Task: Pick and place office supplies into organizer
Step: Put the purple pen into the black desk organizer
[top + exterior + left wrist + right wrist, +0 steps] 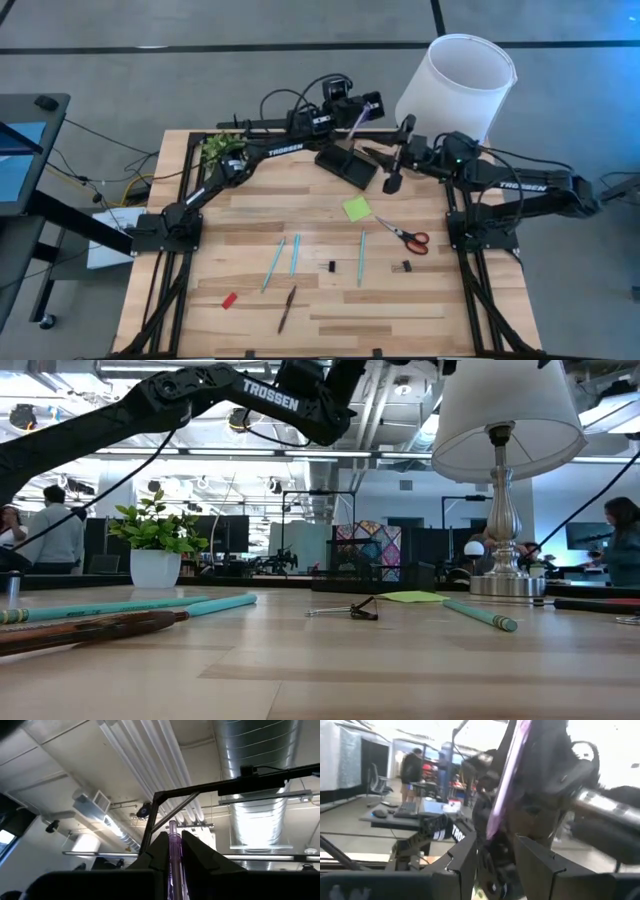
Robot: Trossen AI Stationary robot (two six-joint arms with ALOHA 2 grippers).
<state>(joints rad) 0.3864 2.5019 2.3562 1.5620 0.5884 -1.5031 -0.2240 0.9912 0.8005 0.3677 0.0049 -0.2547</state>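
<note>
My left gripper (362, 108) is raised over the table's far edge and shut on a pink pen (353, 122), just beyond the black organizer (345, 165). My right gripper (378, 156) is open and empty, beside the organizer's right end and facing the left gripper. Lying flat on the table are a lime sticky pad (356, 208), red-handled scissors (405, 235), teal pens (275, 262) (361, 255), a brown pencil (287, 308), a red eraser (229, 300) and two black clips (332, 266) (402, 266). My left gripper pinches the pink pen's shaft (173, 851) between its two fingers. The pen lies along the fingers, and one end (172, 824) sticks out past their tips. The pen slants and is lifted clear of the table (506, 780).
A white-shaded lamp (460, 85) stands at the far right corner, close behind my right arm. A small potted plant (222, 148) stands at the far left. A black frame (190, 140) runs along the table's edges. People show in the room beyond (55, 530).
</note>
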